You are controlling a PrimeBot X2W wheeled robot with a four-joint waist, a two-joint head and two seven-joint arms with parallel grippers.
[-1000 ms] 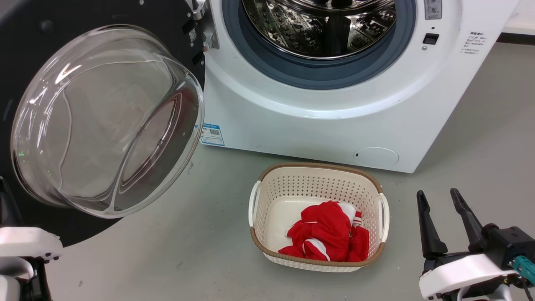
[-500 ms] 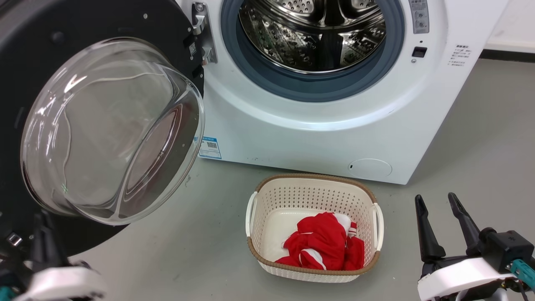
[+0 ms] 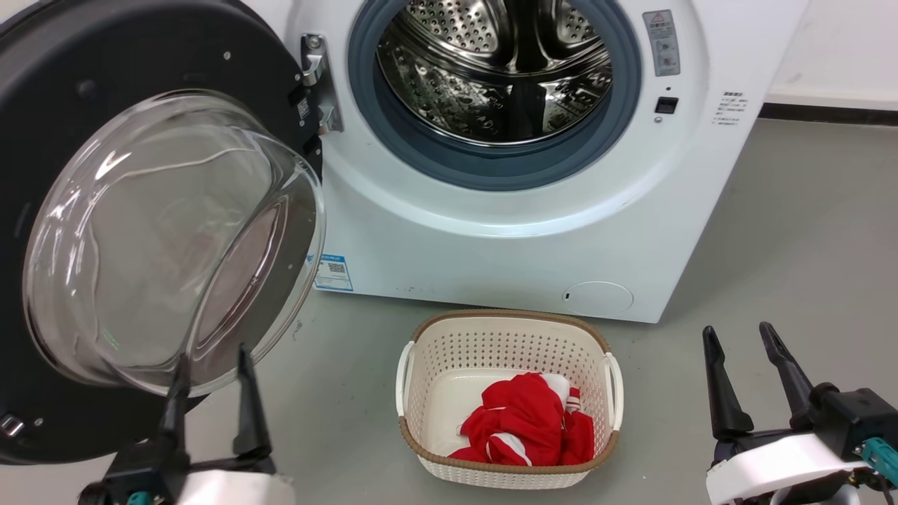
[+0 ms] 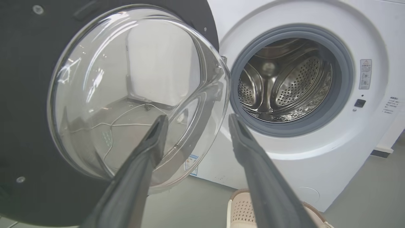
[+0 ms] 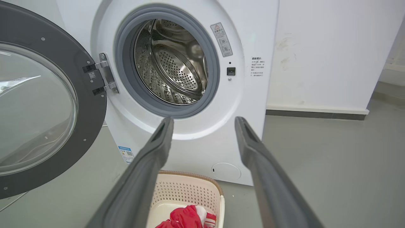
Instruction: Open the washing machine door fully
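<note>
Door is wide open here: the big round glossy black washing machine door (image 3: 168, 238), with its bulging clear glass bowl, hangs on a metal hinge (image 3: 316, 70) at the left of the white front-loading washing machine (image 3: 491, 259). The bowl side faces the near right. Behind it you can see straight into the perforated steel drum (image 3: 491, 70), ringed by a blue-grey rubber ring (image 3: 491, 165).

Writing-wise, there's a tall grey warning sticker (image 3: 661, 42) with a red triangle at its top, right of the opening. Below it is a small black latch slot (image 3: 666, 105). Further right are a few printed lines (image 3: 733, 106), too tiny to read. A blue-and-white QR sticker (image 3: 333, 272) sits low on the machine's left front, text unreadable. No brand name that I can make out. A round white cap (image 3: 597, 298) sits low on the right.

The left gripper (image 3: 214, 358) is at the near left with its dark fingers spread and nothing between them. Its tips are over the bowl's lower rim in the head view, and I can't tell if they touch. The right gripper (image 3: 738, 331) is at the near right, well apart from the door, fingers parted and empty.

On the grey floor (image 3: 772, 245), just near of the machine, is a cream perforated plastic basket (image 3: 414, 365) with a brown rim. It holds a crumpled red-and-white garment (image 3: 523, 421).
</note>
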